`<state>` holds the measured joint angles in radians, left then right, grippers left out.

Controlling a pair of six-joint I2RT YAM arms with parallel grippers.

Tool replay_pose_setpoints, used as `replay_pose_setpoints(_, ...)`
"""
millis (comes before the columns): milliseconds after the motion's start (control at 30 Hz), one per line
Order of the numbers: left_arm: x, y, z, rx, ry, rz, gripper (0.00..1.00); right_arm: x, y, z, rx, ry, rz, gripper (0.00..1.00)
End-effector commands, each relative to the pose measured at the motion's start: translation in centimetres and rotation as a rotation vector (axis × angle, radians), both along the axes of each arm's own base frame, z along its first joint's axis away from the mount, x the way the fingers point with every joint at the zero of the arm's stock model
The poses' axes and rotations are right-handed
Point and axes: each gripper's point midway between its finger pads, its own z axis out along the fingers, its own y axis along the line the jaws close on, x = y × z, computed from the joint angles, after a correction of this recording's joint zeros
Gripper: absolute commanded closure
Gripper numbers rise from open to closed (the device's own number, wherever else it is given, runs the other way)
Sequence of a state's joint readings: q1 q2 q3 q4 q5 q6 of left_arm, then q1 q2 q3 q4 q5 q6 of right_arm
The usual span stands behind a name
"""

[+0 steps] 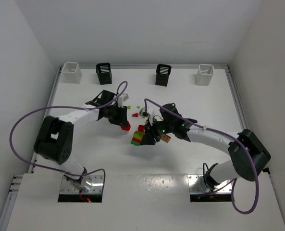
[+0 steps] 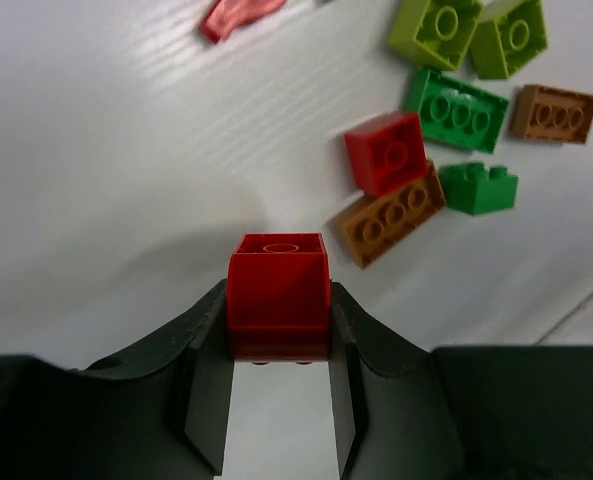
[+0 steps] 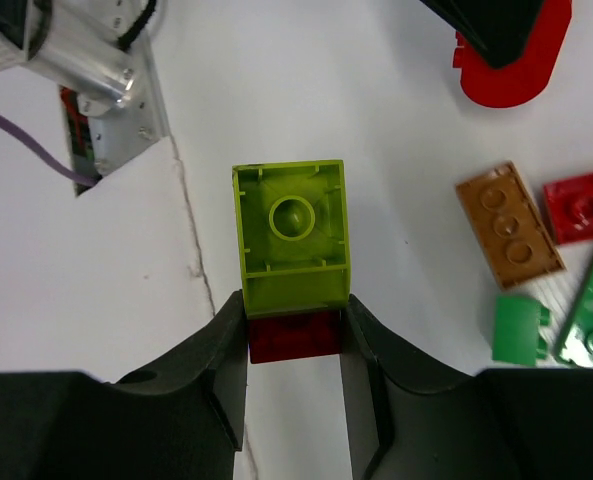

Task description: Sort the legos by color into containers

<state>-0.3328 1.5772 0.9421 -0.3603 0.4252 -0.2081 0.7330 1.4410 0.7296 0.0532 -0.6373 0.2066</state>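
White tabletop [image 1: 204, 106] holds loose studded plastic bricks [image 2: 456, 110] just beside both grippers, the left gripper [image 2: 278, 310] pinching a red studded brick [image 2: 278, 280], the right gripper [image 3: 294, 330] pinching a stuck yellow-green, red and green stack, four slatted square bins [image 1: 163, 74] well beyond both, so sorting looks barely begun

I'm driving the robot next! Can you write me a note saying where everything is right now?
Left gripper: shut on a red brick.
Right gripper: shut on a yellow-green brick stuck to a dark red one and a green one.
Loose legos lie mid-table; the four bins stand along the far edge.
Done: no brick visibly binned.
Left: probably bin both held pieces, then sort the rest.
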Motion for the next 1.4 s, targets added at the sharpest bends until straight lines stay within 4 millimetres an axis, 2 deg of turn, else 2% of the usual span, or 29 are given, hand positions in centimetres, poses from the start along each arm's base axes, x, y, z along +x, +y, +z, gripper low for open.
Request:
replay_pose_setpoints(0,4.1,-1.4,1.2,0.055,-0.126,0.001,0.8,1.3,-1.3,0.9,-0.018,-0.065,-0.047,1.0)
replay_pose_setpoints(67,4.2,-1.7,-0.2,0.073,-0.085,0.004,0.77,1.8,-2.0,0.8,-0.035,-0.085,-0.073,1.0)
replay_pose_setpoints(167,4.1,-2.4,-0.3,0.043,-0.066,-0.02,0.69,2.6,-2.8,0.7,-0.055,-0.093,-0.105,1.0)
replay_pose_setpoints(200,3.7,-3.4,0.6,-0.016,-0.068,-0.057,0.6,2.9,-3.0,0.7,-0.055,-0.093,-0.118,1.0)
replay_pose_setpoints(267,2.5,-4.2,1.2,-0.078,-0.063,-0.1,0.43,3.0,-3.2,0.7,-0.05,-0.088,-0.119,1.0)
replay_pose_setpoints(300,2.3,-4.5,1.8,-0.108,-0.08,-0.117,0.3,2.6,-3.3,0.3,-0.053,-0.075,-0.112,1.0)
replay_pose_setpoints(333,0.7,-4.8,1.7,-0.15,-0.056,-0.15,0.12,2.6,-3.4,0.2,-0.044,-0.071,-0.11,1.0)
replay_pose_setpoints(367,0.2,-5.0,3.0,-0.181,-0.085,-0.168,0.09,2.2,-3.2,0.4,-0.029,-0.06,-0.088,1.0)
replay_pose_setpoints(400,-0.3,-5.2,3.7,-0.207,-0.115,-0.194,0.08,2.4,-3.5,0.2,-0.029,-0.06,-0.097,1.0)
replay_pose_setpoints(433,-1.8,-5.2,3.7,-0.242,-0.102,-0.223,0.08,2.1,-3.6,-0.1,-0.03,-0.059,-0.083,1.0)
replay_pose_setpoints(467,-2.4,-5.4,5.6,-0.279,-0.159,-0.246,0.08,1.9,-3.5,0.0,-0.024,-0.054,-0.074,1.0)
replay_pose_setpoints(500,-3.0,-5.5,6.4,-0.312,-0.182,-0.26,0.08,2.2,-3.7,0.0,-0.022,-0.084,-0.056,1.0)
replay_pose_setpoints(533,-3.8,-5.8,7.1,-0.361,-0.208,-0.279,0.08,1.4,-3.9,-0.2,-0.02,-0.082,-0.02,1.0)
replay_pose_setpoints(633,-4.7,-6.6,9.9,-0.442,-0.301,-0.338,0.13,0.2,-4.1,-0.2,-0.015,-0.111,0.084,1.0)
replay_pose_setpoints(667,-5.6,-6.9,10.3,-0.478,-0.292,-0.39,0.16,-0.2,-4.2,-0.7,-0.02,-0.122,0.127,1.0)
replay_pose_setpoints(700,-6.7,-7.4,11.2,-0.529,-0.297,-0.475,0.18,-0.6,-4.0,-0.1,-0.011,-0.108,0.168,1.0)
replay_pose_setpoints(733,-6.6,-7.4,10.8,-0.522,-0.303,-0.485,0.18,-1.0,-4.0,0.0,-0.01,-0.103,0.201,1.0)
replay_pose_setpoints(800,-8.3,-7.9,11.7,-0.585,-0.3,-0.584,0.21,-0.9,-3.6,0.4,-0.009,-0.112,0.269,1.0)
replay_pose_setpoints(833,-8.4,-7.9,11.7,-0.587,-0.313,-0.6,0.21,-1.5,-3.7,0.3,-0.009,-0.077,0.29,1.0)
replay_pose_setpoints(900,-9.1,-8.4,11.6,-0.588,-0.305,-0.627,0.21,-1.4,-3.4,0.8,0.006,-0.08,0.306,1.0)
replay_pose_setpoints(1200,-10.4,-9.3,11.0,-0.58,-0.283,-0.671,0.21,-0.7,-2.4,1.8,0.041,-0.064,0.306,1.0)
replay_pose_setpoints(1367,-11.1,-9.8,11.1,-0.589,-0.282,-0.704,0.25,-0.4,-2.0,2.1,0.048,-0.041,0.283,1.0)
